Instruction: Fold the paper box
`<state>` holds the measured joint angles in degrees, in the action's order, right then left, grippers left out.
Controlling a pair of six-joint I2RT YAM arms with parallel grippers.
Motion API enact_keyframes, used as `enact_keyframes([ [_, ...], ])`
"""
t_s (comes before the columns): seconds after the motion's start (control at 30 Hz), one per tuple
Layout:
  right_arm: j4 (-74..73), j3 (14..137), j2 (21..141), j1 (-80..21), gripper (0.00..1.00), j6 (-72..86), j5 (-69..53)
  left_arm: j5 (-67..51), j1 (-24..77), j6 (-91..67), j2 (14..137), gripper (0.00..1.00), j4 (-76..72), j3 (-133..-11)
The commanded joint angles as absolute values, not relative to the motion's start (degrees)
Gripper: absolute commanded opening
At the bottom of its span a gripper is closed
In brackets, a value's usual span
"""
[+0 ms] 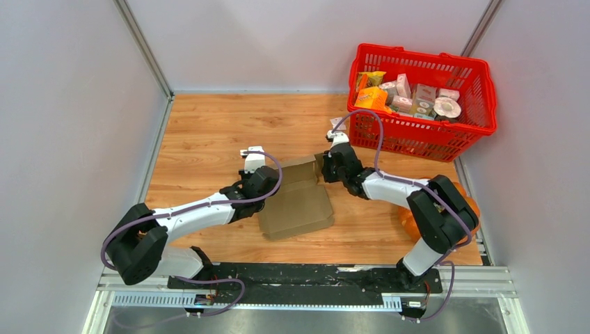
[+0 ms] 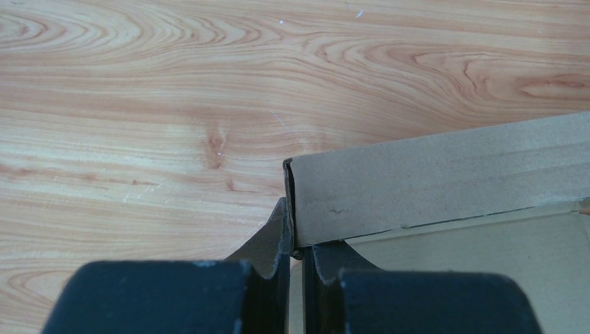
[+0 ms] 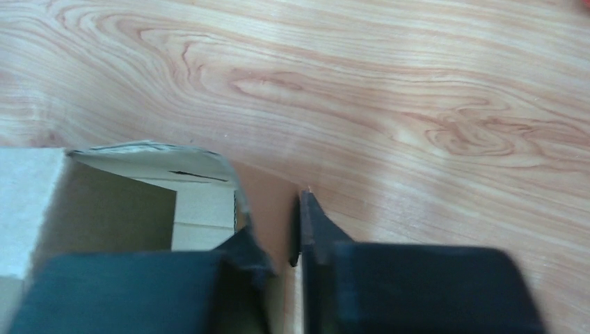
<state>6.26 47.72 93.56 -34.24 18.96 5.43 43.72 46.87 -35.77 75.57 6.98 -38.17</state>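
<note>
The paper box (image 1: pixel 296 202) is plain brown cardboard, lying partly folded mid-table with its far and side walls raised. My left gripper (image 1: pixel 266 182) is at the left end of its far wall. In the left wrist view the gripper (image 2: pixel 299 240) is shut on the end of that upright wall (image 2: pixel 431 181). My right gripper (image 1: pixel 327 165) is at the box's far right corner. In the right wrist view this gripper (image 3: pixel 277 226) is closed onto a brown flap (image 3: pixel 268 202), with the box's open inside (image 3: pixel 111 209) to its left. The left finger there is blurred.
A red basket (image 1: pixel 424 142) with several small printed packages stands at the back right, close behind my right gripper. An orange object (image 1: pixel 405 221) lies by the right arm's elbow. White walls bound the wooden tabletop (image 1: pixel 209 132) on the left, right and far sides.
</note>
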Motion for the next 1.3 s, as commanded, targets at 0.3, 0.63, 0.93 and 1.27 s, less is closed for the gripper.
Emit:
enact_keyframes([
  [0.3, -7.4, 53.3, 89.5, -42.0, 0.00, 29.9, 17.6, 41.1, 47.1, -35.9, 76.5, 0.00, 8.3, -38.8],
  [0.63, -9.7, 54.4, 90.3, -42.1, 0.00, 29.3, 19.0, 40.9, 47.1, -35.3, 75.2, 0.05, 9.3, -38.4],
  [0.93, -4.5, 50.5, 87.8, -42.1, 0.00, 29.8, 16.7, 35.9, 47.1, -34.3, 58.6, 0.64, 10.7, -34.1],
  [1.27, -3.5, 52.5, 89.5, -42.6, 0.00, 31.2, 15.9, 17.4, 47.3, -38.5, 51.1, 0.03, -8.1, -22.7],
])
